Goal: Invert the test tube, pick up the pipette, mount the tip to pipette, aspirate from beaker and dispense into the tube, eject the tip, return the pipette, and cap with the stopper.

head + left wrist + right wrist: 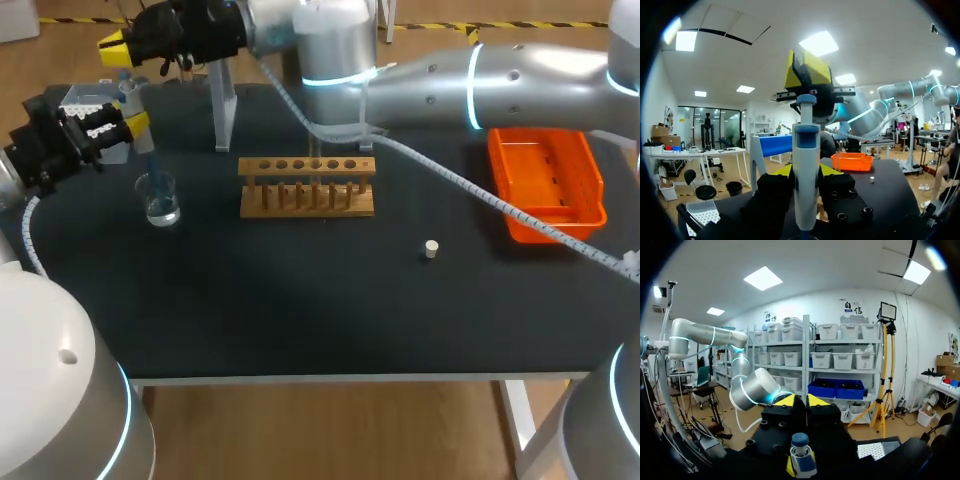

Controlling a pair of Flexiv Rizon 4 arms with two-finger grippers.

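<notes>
Spanning the dark bench [300, 310], my right arm is stretching across to the far left corner. There the right gripper [118, 45] is hanging just above the pipette, yellow tips slightly apart and opening on nothing. The left gripper [125, 125] is pinching that pipette by its barrel. The orange tray [598, 190] is sitting at the right and the wooden rack [307, 186] is standing mid-bench. The pipette [806, 165] is standing upright, its blue tip dipping into the beaker [160, 198], which is holding a little clear liquid. I am judging it light, stiff and smooth, so the mid-barrel grip is suiting it, leaving the springy plunger [806, 99] free for a press from above. The glass beaker is looking light and fragile, likely tipping if the tip drags its wall. The small stopper [431, 249] is lying apart, right of the rack.
</notes>
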